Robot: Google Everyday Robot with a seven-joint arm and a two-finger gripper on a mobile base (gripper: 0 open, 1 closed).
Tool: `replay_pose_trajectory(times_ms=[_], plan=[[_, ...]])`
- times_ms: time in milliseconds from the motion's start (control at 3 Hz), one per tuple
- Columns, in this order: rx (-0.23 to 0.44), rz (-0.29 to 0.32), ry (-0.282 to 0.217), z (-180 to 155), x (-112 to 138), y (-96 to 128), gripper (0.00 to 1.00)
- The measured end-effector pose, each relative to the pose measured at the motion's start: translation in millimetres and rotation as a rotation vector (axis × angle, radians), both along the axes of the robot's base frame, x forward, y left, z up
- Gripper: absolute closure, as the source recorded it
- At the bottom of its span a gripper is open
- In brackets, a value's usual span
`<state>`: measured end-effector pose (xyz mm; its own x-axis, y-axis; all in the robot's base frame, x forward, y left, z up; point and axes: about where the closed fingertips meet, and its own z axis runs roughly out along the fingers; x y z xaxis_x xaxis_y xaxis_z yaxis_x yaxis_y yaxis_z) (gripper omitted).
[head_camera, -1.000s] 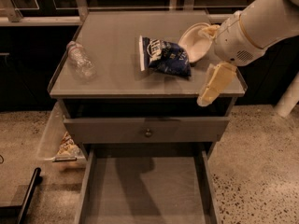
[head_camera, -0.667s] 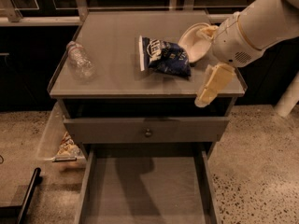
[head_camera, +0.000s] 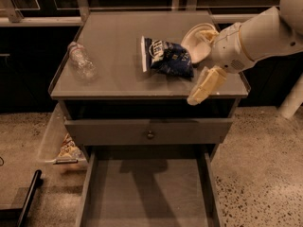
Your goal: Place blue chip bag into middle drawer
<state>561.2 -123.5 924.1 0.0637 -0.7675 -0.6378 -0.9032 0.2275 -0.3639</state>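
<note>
At the near right edge of the table (head_camera: 109, 74), the end effector (head_camera: 203, 88), whether apart or together I cannot tell, hangs with the bag (head_camera: 168, 58) just left and farther, lying lengthwise left-right.

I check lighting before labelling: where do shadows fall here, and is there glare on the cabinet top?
Camera view: dim warm light; a dark shadow lies on the floor of the middle drawer; no hard glare on the cabinet top; the gripper hangs over its front right edge, apart from the blue chip bag.
</note>
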Motion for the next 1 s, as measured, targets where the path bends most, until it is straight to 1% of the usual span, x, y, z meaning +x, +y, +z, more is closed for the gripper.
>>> replay_pose_trajectory(times_ms=[333,667,1000], plan=[[0.072,0.004,-0.023,-6,14,2,0.00],[0.121,0.016,-0.046,-11,26,7,0.00],[0.158,0.030,-0.052,-22,45,15,0.00]])
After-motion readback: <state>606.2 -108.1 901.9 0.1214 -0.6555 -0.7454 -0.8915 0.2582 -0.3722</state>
